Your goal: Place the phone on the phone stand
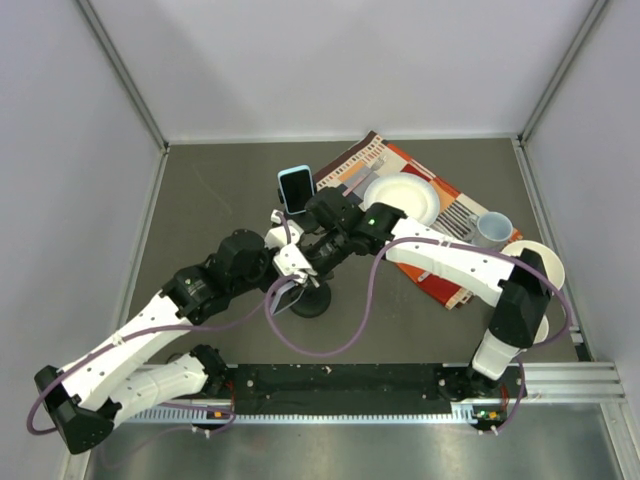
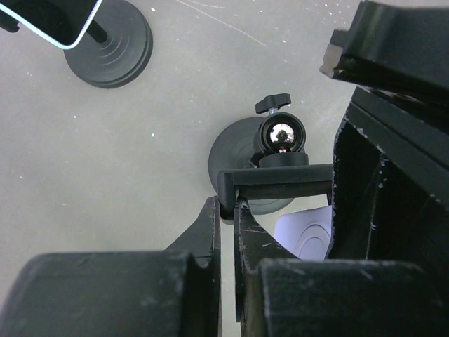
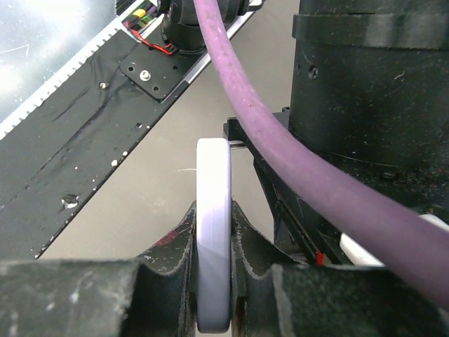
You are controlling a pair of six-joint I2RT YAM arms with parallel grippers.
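Grey table [image 1: 200, 200], white walls. My right gripper [image 3: 212, 214] pinches the white phone [image 3: 213, 175] by its faces, edge-on, near centre just left of the phone stand [image 2: 230, 151]. My left gripper [image 2: 228, 210] is clamped on the stand's black bracket [image 2: 277, 181]; a second stand with a blue phone [image 1: 295, 188] sits farther back.

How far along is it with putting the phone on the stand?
Done: right gripper grips the phone by its edges; left gripper holds the clamp of the stand. In hand: the phone is right at the clamp, not visibly seated. Left: seat it, then release both.
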